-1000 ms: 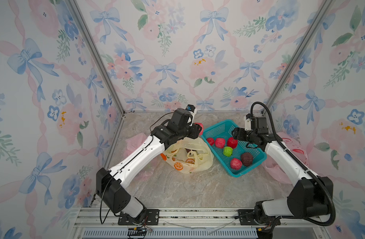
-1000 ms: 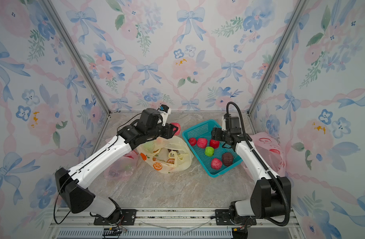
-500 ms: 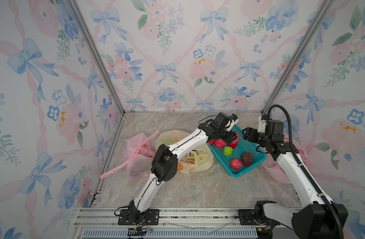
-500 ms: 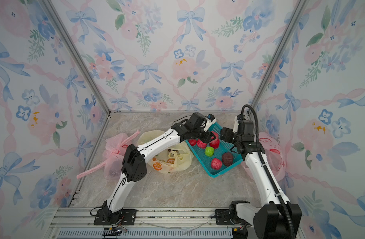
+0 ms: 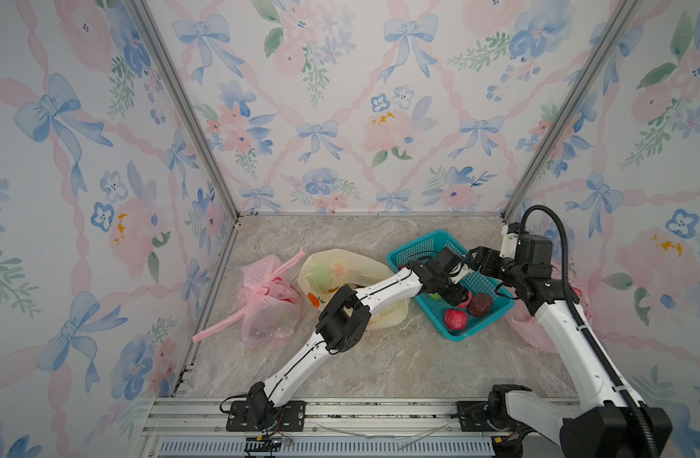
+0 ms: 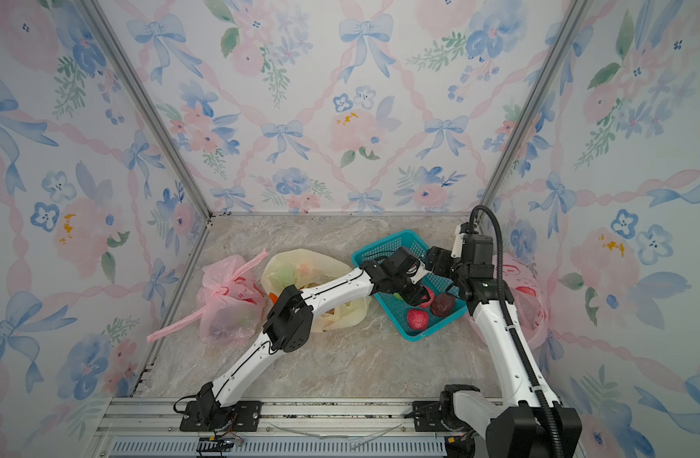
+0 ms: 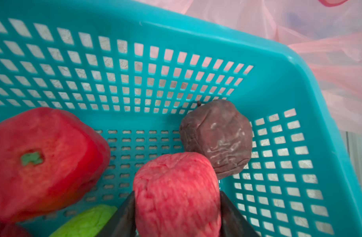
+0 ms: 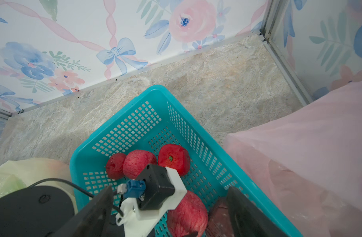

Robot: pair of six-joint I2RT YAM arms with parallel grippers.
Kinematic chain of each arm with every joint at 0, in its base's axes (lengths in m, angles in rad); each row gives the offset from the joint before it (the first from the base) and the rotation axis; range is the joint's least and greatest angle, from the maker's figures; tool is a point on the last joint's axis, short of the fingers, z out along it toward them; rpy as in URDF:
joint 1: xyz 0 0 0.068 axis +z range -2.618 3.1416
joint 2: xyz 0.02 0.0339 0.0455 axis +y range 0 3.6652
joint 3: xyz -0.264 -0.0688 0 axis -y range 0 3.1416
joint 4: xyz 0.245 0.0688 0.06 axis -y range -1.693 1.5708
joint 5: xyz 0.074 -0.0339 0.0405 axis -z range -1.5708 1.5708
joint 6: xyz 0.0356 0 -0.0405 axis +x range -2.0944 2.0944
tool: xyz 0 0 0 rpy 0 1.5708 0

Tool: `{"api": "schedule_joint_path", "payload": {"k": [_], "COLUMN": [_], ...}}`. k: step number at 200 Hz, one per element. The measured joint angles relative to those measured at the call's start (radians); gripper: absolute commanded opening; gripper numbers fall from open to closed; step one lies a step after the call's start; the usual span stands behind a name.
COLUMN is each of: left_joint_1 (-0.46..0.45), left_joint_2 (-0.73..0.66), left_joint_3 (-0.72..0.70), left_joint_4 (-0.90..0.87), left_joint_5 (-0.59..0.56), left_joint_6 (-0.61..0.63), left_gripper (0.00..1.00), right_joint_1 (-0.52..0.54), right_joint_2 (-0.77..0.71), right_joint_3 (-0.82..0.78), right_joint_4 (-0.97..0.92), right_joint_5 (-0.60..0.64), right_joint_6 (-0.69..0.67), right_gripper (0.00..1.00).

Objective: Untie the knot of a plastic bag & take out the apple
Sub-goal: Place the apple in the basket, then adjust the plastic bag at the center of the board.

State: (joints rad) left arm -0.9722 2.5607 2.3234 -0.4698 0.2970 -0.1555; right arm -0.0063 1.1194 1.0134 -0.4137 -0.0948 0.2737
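Evidently the left gripper (image 7: 177, 197) reaches down into the basket (image 7: 299, 82) so the apple (image 7: 174, 178) lands among the other fruit (image 7: 42, 160). Its fingers (image 7: 122, 221) flank the apple, though whether they grip it I cannot tell. The right gripper (image 8: 171, 191) hovers spread and empty above the basket's edge, out of the way.

The basket (image 7: 288, 67) is smooth, faintly glossy teal plastic lattice. The apple (image 7: 176, 190) has matt, mottled pink-red skin; the dark brown fruit (image 7: 217, 137) is somewhat shiny and wrinkled. The pink bag (image 5: 267, 301) and yellowish bag (image 5: 340, 265) are thin, crinkled, translucent film. The tabletop (image 5: 400, 357) looks like matt veined stone.
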Motion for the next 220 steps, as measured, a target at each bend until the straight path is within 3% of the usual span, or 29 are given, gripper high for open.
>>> {"api": "schedule_joint_path", "payload": {"k": [34,76,95,148,187,200,220], "left_joint_1": [0.0,0.0,0.0,0.013,0.102,0.157,0.262], "left_joint_2": [0.0,-0.005,-0.054,-0.462,-0.83,-0.931,-1.051], "left_joint_3": [0.002,0.0,-0.079,-0.477,-0.735,-0.827,-0.967], "left_joint_4": [0.001,0.004,0.045,0.203,0.315,0.329,0.332], "left_joint_5": [-0.001,-0.012,-0.034,-0.129,-0.225,-0.262,-0.314], "left_joint_6": [0.006,0.007,0.019,0.053,0.05,0.039,-0.006], "left_gripper": [0.77,0.76,0.76,0.76,0.76,0.77,0.78], "right_joint_1": [0.0,0.0,-0.001,-0.02,-0.004,0.04,0.193], "right_joint_2": [-0.002,-0.023,-0.043,-0.084,-0.061,-0.024,0.076], "right_joint_3": [-0.001,-0.003,-0.004,-0.002,0.009,0.041,0.134], "right_joint_4": [0.002,0.007,0.008,0.008,0.006,-0.007,-0.055], "right_joint_5": [-0.004,-0.003,-0.003,-0.011,-0.072,-0.097,-0.132], "right_joint_6": [0.0,0.0,0.0,0.0,-0.007,-0.037,-0.123], "right_gripper": [0.88,0.88,0.89,0.89,0.86,0.85,0.85]}}
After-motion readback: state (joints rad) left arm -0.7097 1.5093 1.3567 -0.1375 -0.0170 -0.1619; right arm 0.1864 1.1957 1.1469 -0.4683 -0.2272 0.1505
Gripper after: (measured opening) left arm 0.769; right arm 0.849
